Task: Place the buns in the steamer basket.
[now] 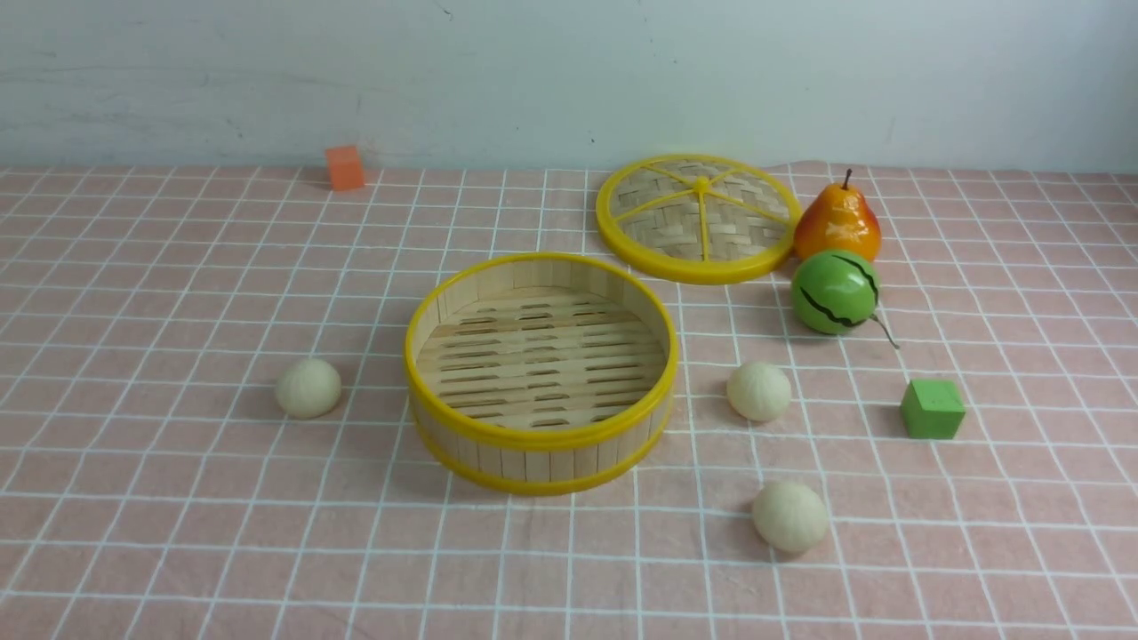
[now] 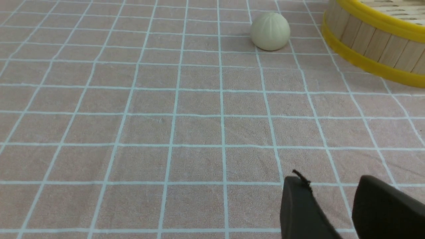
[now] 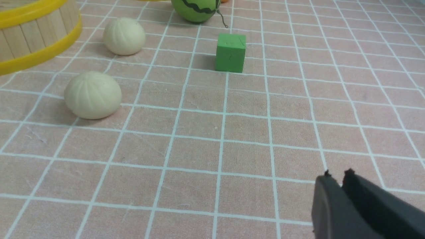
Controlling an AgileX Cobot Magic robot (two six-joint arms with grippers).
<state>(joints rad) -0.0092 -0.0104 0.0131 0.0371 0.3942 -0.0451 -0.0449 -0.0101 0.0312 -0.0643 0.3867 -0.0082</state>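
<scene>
Left gripper (image 2: 328, 181): jaws parted, a strip of cloth (image 2: 149, 132) showing between the two dark fingers (image 2: 298, 209), gripping nothing. Hangs low over the pink checked cloth. Ahead of it, well apart: left bun (image 2: 270, 31), round, cream-white, ribbed, resting on the cloth. Just past that bun, not touching it: slatted wall of the basket (image 2: 372, 43), with yellow rims top and bottom.

Right gripper (image 3: 338, 174): jaws drawn close, only a thin slit between them, gripping nothing. Hangs low over the cloth too. Well ahead: near bun (image 3: 92, 95). Farther on: right bun (image 3: 124, 36), near the basket wall but clear of it. Green block (image 3: 230, 53) off to one side of both buns, apart from them. Beyond it, green striped ball (image 3: 198, 8), cut by the frame edge.

From the front: basket upright in the middle of the cloth, open, slotted floor in full view. All three buns outside it, on the cloth. Left bun to its left, near but apart. Right bun to its right, likewise close and apart. Near bun on the right as well, closer to the robot. Green block to the right of the right bun. Behind the basket and to the right: lid (image 1: 698, 218), lying flat. Pear (image 1: 837, 227) upright at the lid's right rim, touching or just beside, cannot tell which. Green striped ball just in front of the pear. Orange block (image 1: 345, 167) far back on the left, at the foot of the pale wall (image 1: 569, 71).
</scene>
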